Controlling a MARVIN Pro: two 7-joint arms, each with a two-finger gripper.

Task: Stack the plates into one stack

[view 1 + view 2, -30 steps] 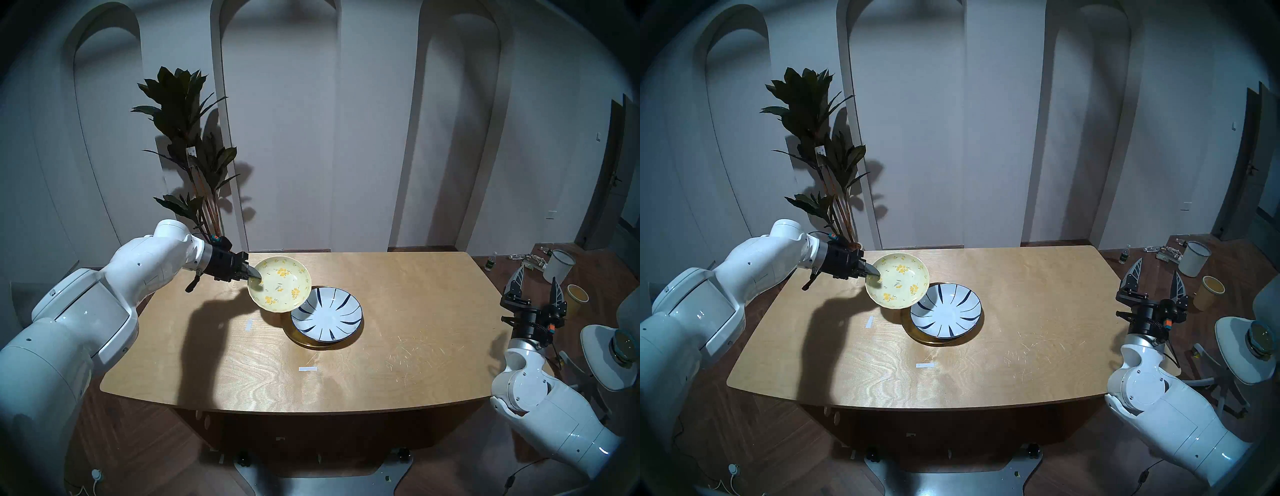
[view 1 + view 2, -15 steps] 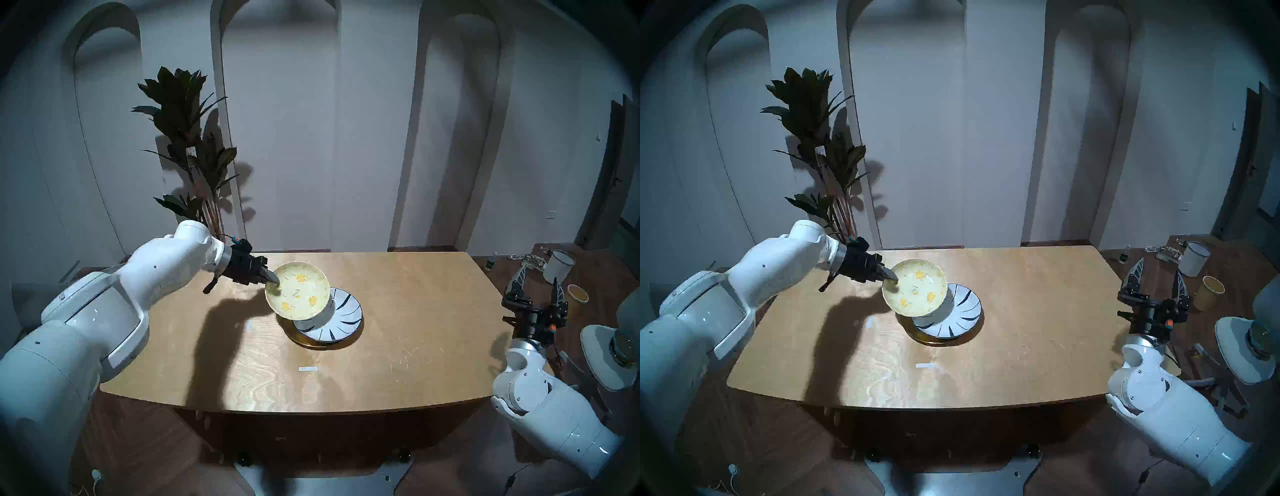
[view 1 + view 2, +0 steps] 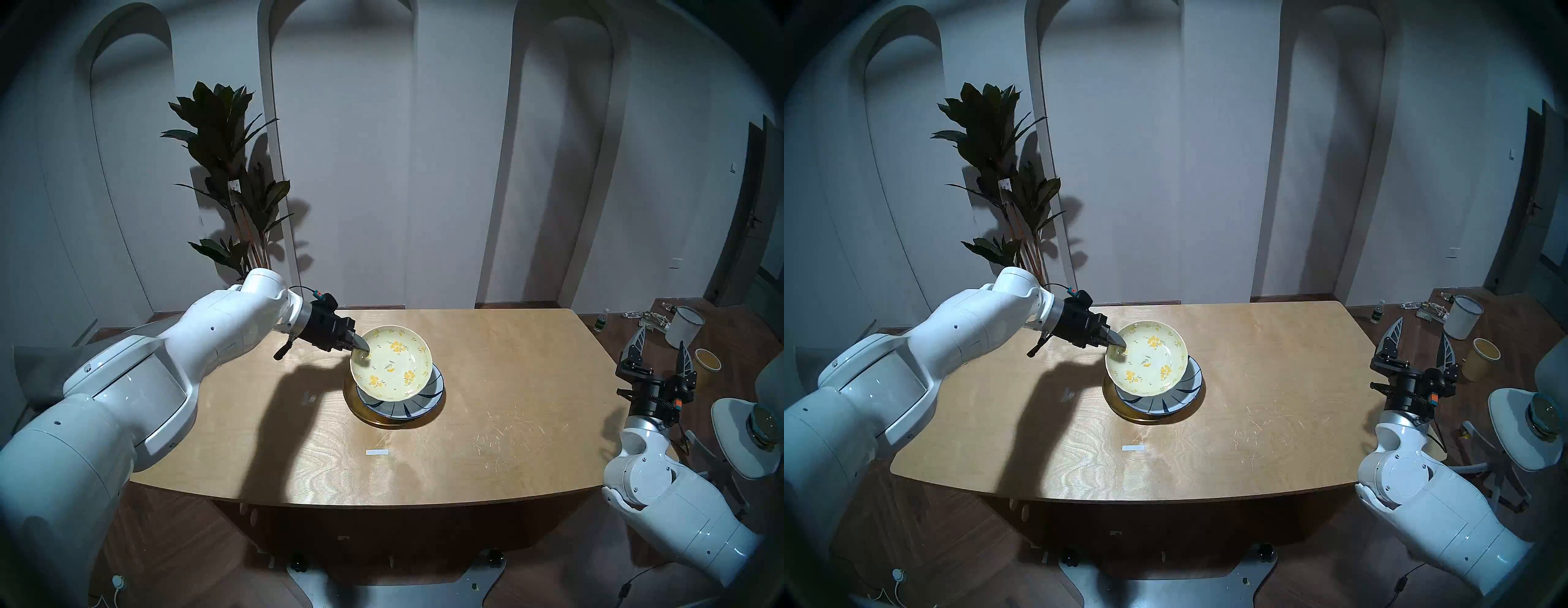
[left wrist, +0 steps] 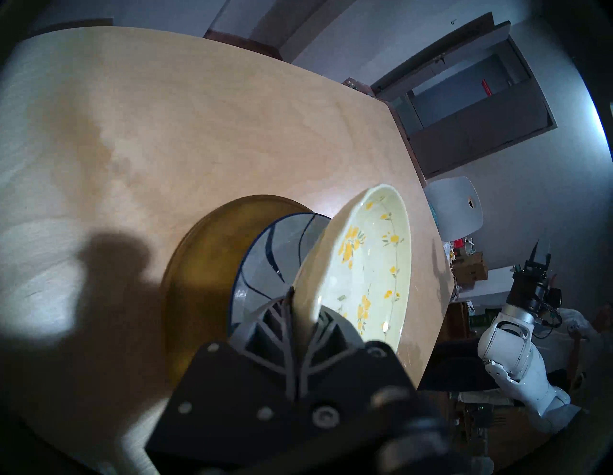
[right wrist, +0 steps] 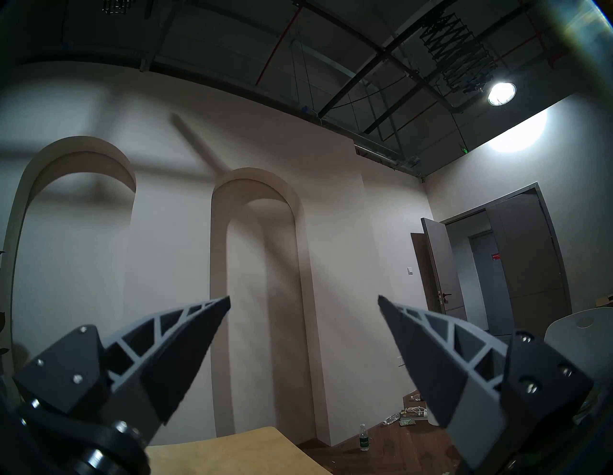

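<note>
The left pincer, clamped on the far-left rim of the pale-yellow floral plate, now holds it tilted above the white-and-blue plate, having carried it rightward from beside the pile. The white-and-blue plate rests on the gold plate on the table. The right pincer stays spread apart and empty, off the table's right edge.

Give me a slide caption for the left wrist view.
Left hand grips the floral plate's rim, tilted over the blue-striped plate on the gold plate.
</note>
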